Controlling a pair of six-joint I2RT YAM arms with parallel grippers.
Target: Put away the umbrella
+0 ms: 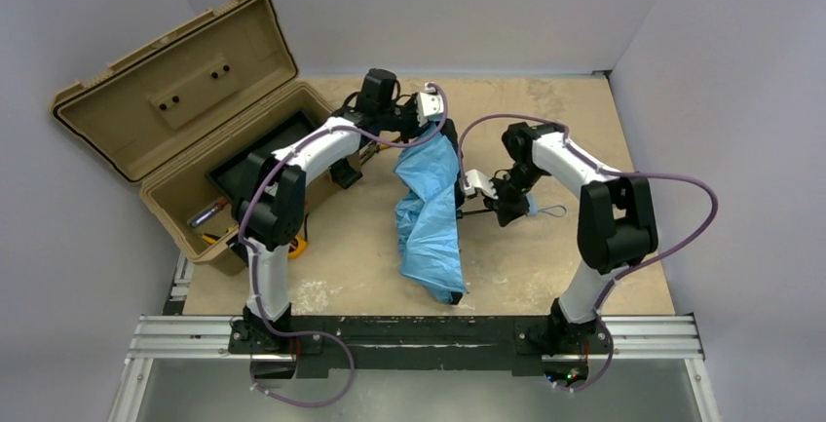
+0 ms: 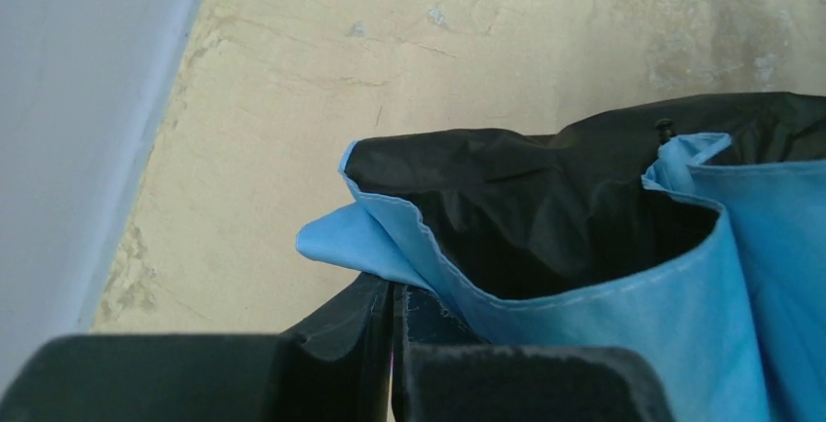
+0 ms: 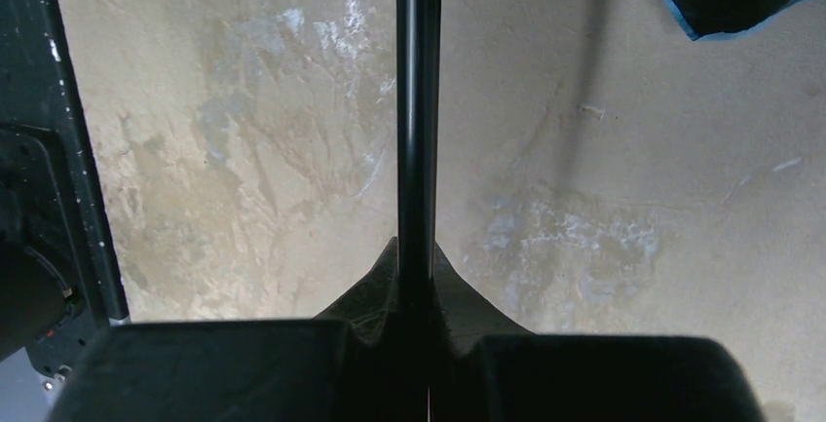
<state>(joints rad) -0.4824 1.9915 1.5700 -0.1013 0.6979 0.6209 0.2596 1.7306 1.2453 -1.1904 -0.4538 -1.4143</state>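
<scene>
The umbrella [image 1: 429, 217] hangs mid-frame in the top view, its limp blue canopy [image 2: 604, 334] pinched in the closed left gripper [image 2: 397, 334], its thin black shaft [image 3: 417, 100] clamped in the closed right gripper [image 3: 417, 310]. That fabric pinch looks shallow, so a pull towards the open case [image 1: 146, 100] at upper left could slip it free, and the 2 arms diverging could bend the shaft.

An open tan case [image 1: 175, 91] holding a black tray [image 1: 244, 164] stands left on the beige table [image 1: 341, 256].
</scene>
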